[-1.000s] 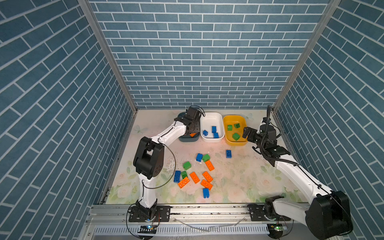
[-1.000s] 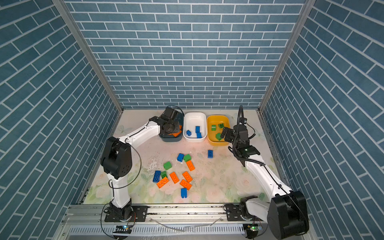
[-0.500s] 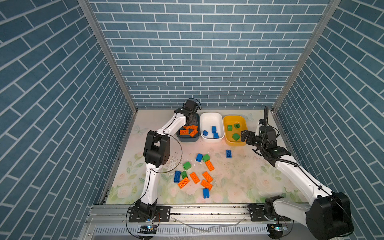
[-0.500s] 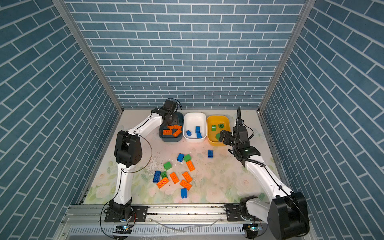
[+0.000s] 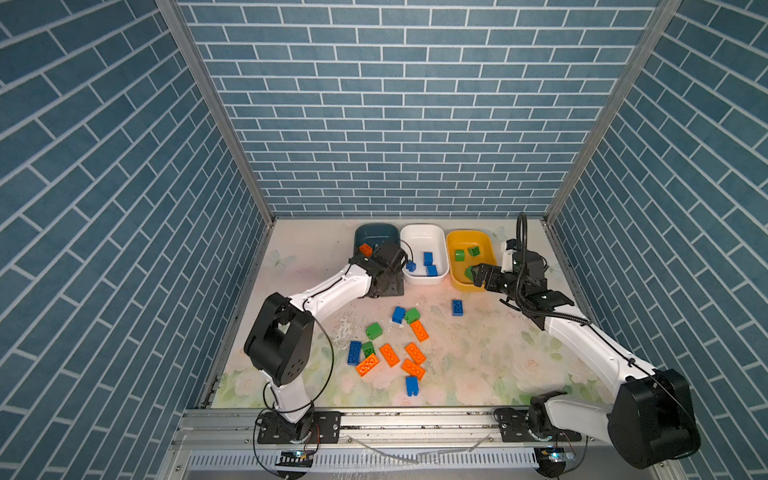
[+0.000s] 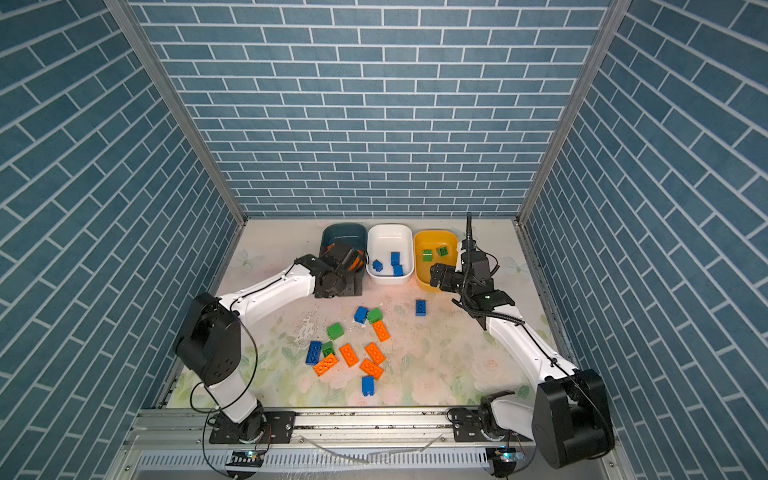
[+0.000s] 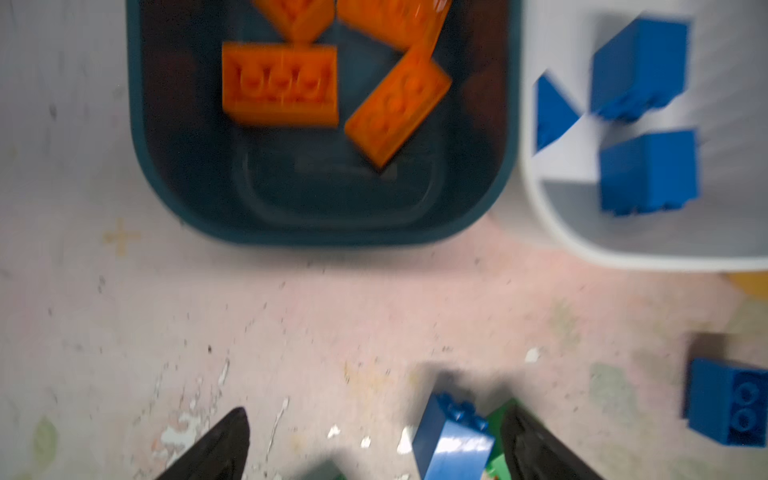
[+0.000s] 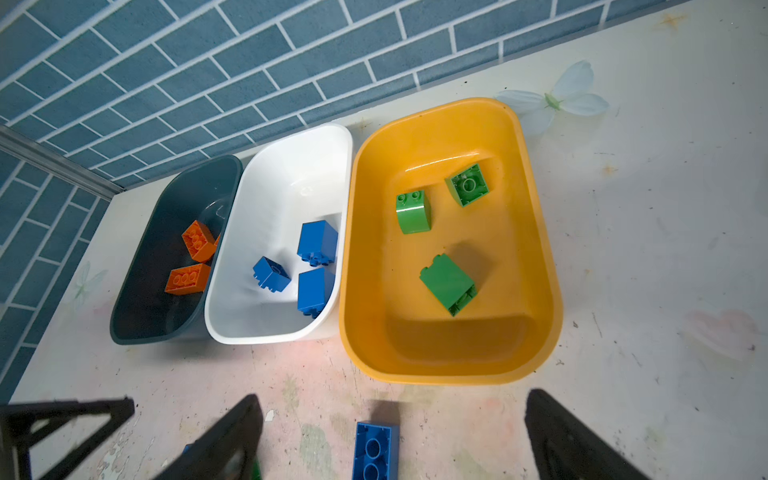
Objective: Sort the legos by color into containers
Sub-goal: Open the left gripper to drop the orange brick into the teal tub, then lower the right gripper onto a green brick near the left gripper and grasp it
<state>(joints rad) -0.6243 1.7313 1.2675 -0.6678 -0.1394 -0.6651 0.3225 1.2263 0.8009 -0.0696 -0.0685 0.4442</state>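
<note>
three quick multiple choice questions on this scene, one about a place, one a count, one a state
1. Which tub stands between the other two?
A teal
B white
C yellow

2. How many green bricks lie in the yellow tub?
A one
B three
C five

3. What state is the right tool in?
A open
B shut on a brick
C shut on nothing

Answers:
1 B: the white tub has the teal tub on one side and the yellow tub on the other.
2 B: the right wrist view shows three green bricks on the yellow floor.
3 A: its jaws stand wide apart and grip nothing.
</note>
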